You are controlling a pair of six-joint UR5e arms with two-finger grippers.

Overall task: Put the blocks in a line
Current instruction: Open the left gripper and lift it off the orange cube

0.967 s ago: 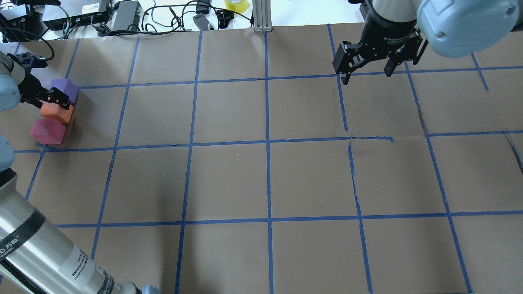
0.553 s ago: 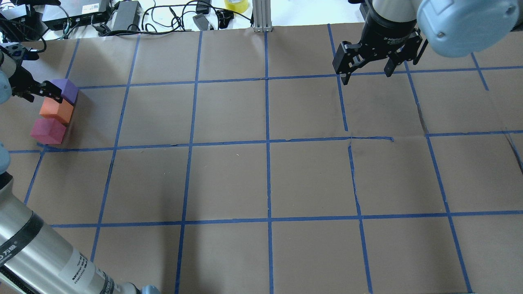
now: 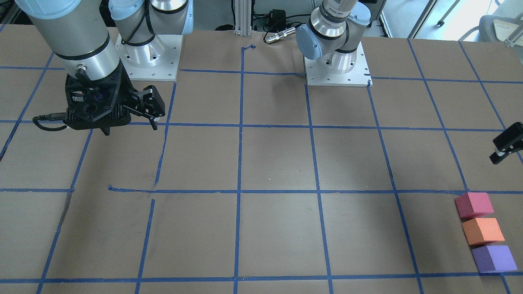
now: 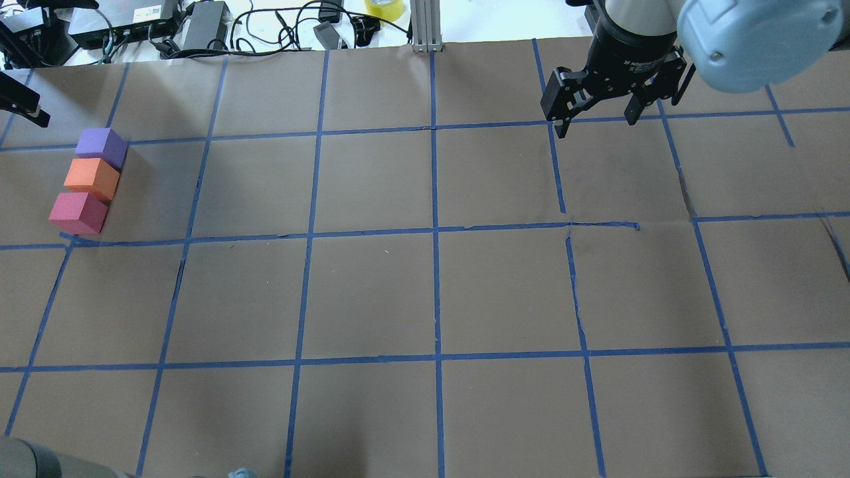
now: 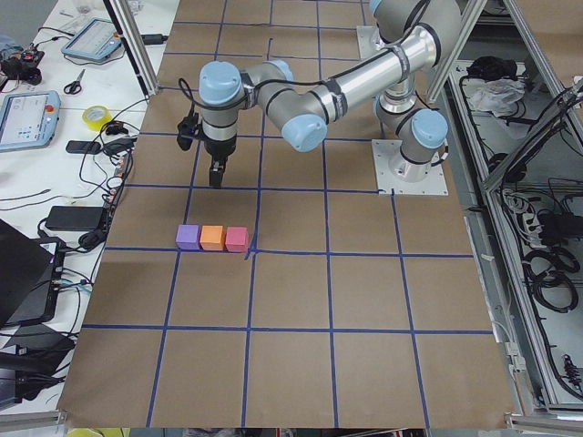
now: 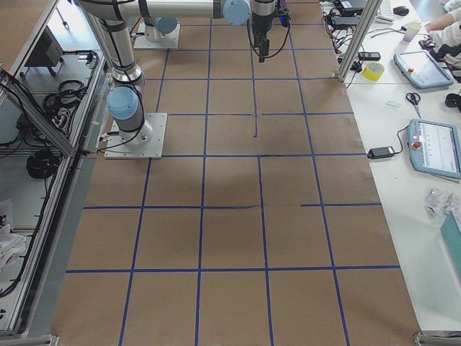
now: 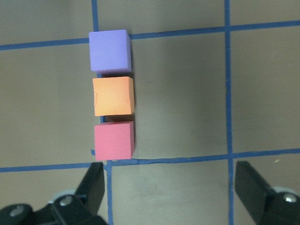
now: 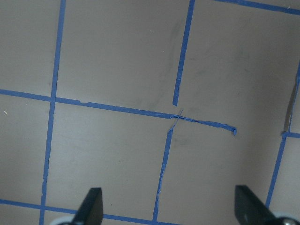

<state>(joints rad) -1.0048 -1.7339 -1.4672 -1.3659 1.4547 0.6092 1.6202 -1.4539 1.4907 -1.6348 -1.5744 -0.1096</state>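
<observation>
Altogether three blocks (image 7: 113, 96): purple (image 4: 101, 146), orange (image 4: 91, 178), red-pink (image 4: 78, 212).

Brown paper (image 4: 372, 292), gridded with blue tape (image 4: 435, 230), is lying flat; cables (image 4: 272, 33) and a tape roll (image 4: 384, 8) are sitting beyond it.

The left gripper (image 7: 171, 190) is hanging wide open, fingers (image 7: 253, 190) pointing straight down, with the left arm (image 5: 301, 100) reaching way out from its base (only a fingertip is peeking into the overhead view). The right gripper (image 4: 595, 118) is hovering open too, pointing down and gripping nothing.
</observation>
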